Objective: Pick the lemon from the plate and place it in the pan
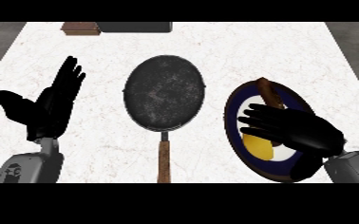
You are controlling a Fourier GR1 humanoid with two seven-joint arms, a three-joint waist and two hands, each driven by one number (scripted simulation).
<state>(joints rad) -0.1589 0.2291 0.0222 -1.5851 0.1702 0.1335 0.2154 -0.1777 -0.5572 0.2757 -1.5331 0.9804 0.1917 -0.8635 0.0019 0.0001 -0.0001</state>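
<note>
Early in the task: lemon on the plate beneath the right robot hand, fingers spread wide and apparently not yet curled round it, pan without it, left robot hand open at the desk's left, grasp, carry and placing all left.

Plate with lemon just right of pan

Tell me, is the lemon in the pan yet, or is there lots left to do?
Not yet. Done: nothing so far; the pan holds nothing. In hand: the right hand hovers over the plate, straight fingers partly covering the lemon, which lies on the plate. Left: grip the lemon, lift it and carry it to the pan. The left hand rests open at the left.
</note>
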